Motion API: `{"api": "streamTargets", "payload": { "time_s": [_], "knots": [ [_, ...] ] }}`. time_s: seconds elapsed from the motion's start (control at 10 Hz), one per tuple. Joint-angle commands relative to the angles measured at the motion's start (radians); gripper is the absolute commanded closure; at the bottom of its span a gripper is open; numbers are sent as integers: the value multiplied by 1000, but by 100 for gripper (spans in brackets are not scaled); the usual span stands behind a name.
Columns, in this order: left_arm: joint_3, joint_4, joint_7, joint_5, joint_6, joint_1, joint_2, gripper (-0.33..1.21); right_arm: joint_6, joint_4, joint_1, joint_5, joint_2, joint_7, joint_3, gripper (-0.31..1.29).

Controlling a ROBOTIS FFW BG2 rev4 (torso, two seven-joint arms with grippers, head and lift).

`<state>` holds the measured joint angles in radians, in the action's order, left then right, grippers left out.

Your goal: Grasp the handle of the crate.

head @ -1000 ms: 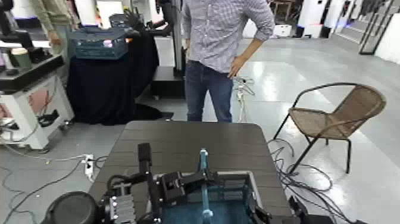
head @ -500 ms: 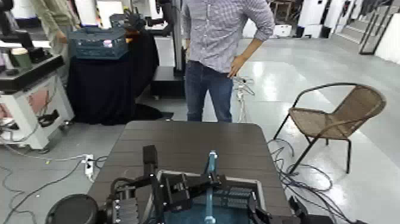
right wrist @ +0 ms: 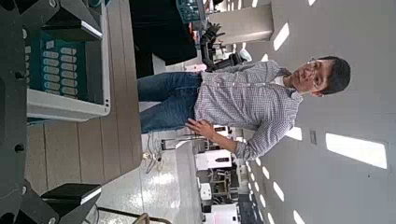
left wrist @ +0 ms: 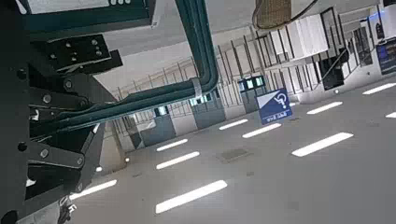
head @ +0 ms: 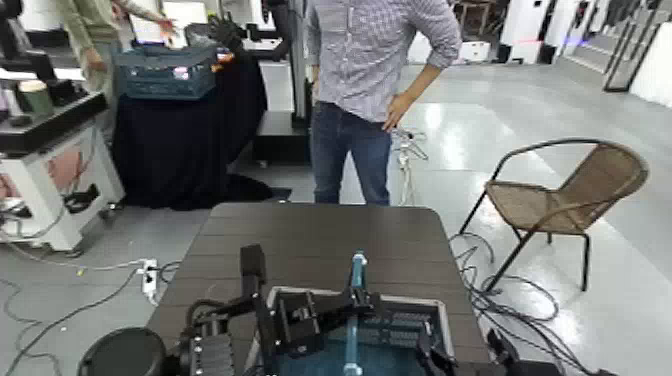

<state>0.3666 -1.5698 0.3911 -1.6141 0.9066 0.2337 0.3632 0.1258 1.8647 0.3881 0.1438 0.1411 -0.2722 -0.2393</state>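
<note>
The blue lattice crate [head: 425,325] with a grey rim sits on the dark table [head: 310,240], close under my head. Its thin teal handle [head: 354,300] stands upright over the middle, pale tip on top. My left gripper [head: 343,305] reaches in from the left and is shut on the handle about halfway up. In the left wrist view the teal handle [left wrist: 201,51] runs between the black fingers [left wrist: 75,56]. My right gripper [right wrist: 89,110] hangs open beside the crate's slotted wall [right wrist: 63,65], apart from it. The right arm [head: 455,358] is low at the right.
A person in a checked shirt [head: 375,70] stands just beyond the table's far edge. A wicker chair [head: 570,195] stands on the floor to the right. A darker blue crate [head: 165,72] rests on a black-draped table at back left, with another person by it. Cables lie on the floor.
A second ago the handle stood further left; it and my left gripper have shifted a little right and nearer to me. Little has changed in the last half second.
</note>
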Motion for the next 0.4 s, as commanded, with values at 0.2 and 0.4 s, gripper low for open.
{"api": "streamTargets", "payload": {
  "time_s": [0.2,0.4],
  "knots": [
    [-1,1,0,-3,0,-2,-3,120,0,-1,0,0,0,-1,0,15],
    [-1,2,0,-4,-2,-2,-3,120,-17,5,-2,-6,0,-4,1,15]
  ]
}}
